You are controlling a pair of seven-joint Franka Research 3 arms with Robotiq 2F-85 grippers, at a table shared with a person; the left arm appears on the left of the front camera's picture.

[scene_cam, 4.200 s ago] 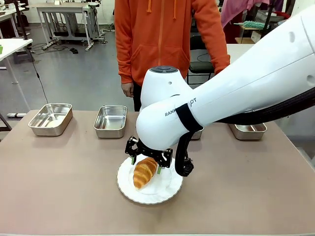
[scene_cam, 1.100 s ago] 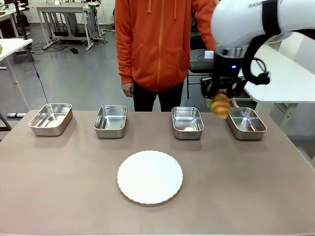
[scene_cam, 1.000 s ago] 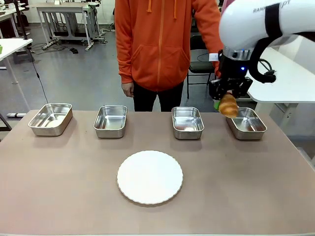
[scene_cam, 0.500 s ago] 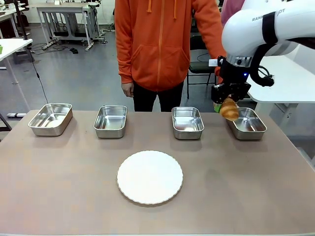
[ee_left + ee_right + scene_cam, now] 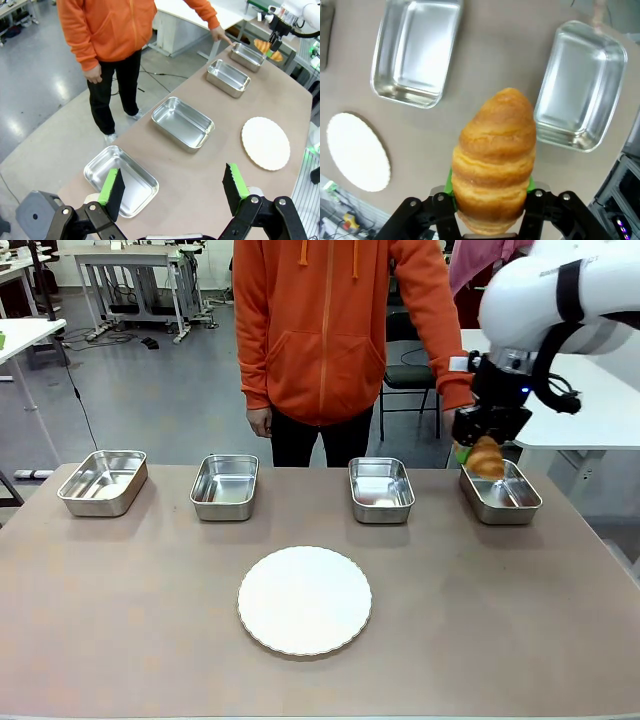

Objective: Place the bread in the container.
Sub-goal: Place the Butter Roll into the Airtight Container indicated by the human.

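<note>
The bread, a golden-brown croissant (image 5: 488, 458), hangs in my right gripper (image 5: 479, 446), which is shut on it just above the back left part of the rightmost container (image 5: 503, 494), a shiny steel pan. In the right wrist view the croissant (image 5: 494, 160) stands upright between green pads (image 5: 449, 183), its tip near the left rim of that pan (image 5: 580, 85). My left gripper (image 5: 173, 186) is open with nothing in it, above the table by the leftmost pan (image 5: 121, 180). Far off in that view the croissant (image 5: 264, 46) shows too.
Three more steel pans (image 5: 103, 481) (image 5: 225, 486) (image 5: 381, 489) stand in a row along the far edge. A bare round white plate (image 5: 304, 600) lies mid-table. A person in an orange hoodie (image 5: 325, 330) stands behind, one hand (image 5: 220, 34) by the rightmost pan.
My right arm has carried the croissant up and to the right, from the plate to above the rightmost pan. The grip has gone from open to shut.
</note>
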